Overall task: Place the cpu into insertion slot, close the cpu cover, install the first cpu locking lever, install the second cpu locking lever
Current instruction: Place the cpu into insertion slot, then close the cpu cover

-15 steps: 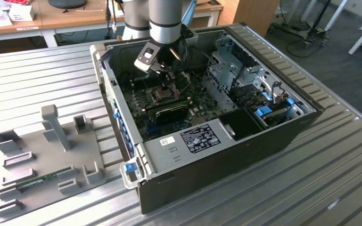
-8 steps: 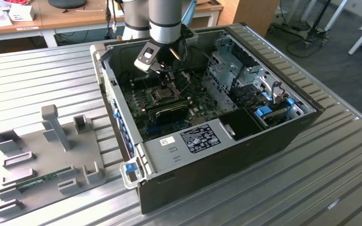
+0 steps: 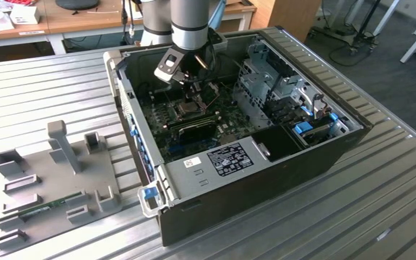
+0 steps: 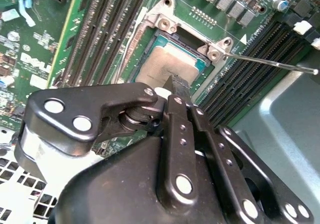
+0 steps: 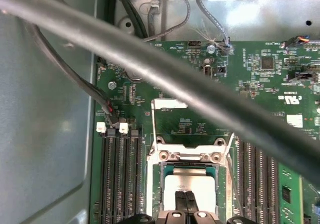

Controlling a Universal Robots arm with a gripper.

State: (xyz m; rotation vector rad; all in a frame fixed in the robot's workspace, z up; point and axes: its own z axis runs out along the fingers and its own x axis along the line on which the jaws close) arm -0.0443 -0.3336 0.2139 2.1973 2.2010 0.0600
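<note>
- The fingers [image 5: 180, 203] are clenched together with nothing between them, their tips over the cpu [image 5: 171, 191].
- In the second wrist view the fingers [image 4: 177, 86] meet the near edge of the cpu [image 4: 162, 66]. I cannot tell whether they press on it or hang just above it.
- The cpu lies flat inside the insertion slot [image 5: 187, 156], with rows of black memory slots [image 5: 120, 174] on either side.
- The cover [image 5: 169, 103] shows as a thin bright frame that seems raised off the slot.
- A thin metal rod [image 4: 270, 63] juts from a corner of the slot [image 4: 165, 23] out over the memory slots.
- A thick blurred cable [image 5: 150, 58] crosses the first wrist view and hides part of the cover and of the green board.
- In the exterior view the arm [image 3: 190, 27] covers the board behind the slot [image 3: 187, 108], which is small and dark there.
- On the exterior view's left, a grey tray [image 3: 49, 179] with upright posts carries a green memory stick [image 3: 45, 208].
- The tray rests on a slatted metal worktop [image 3: 49, 81]. The open computer case [image 3: 266, 179] lies beside it towards the right.
- Wooden desks [image 3: 85, 19] stand behind, and dark floor [image 3: 381, 49] shows at the right.
</note>
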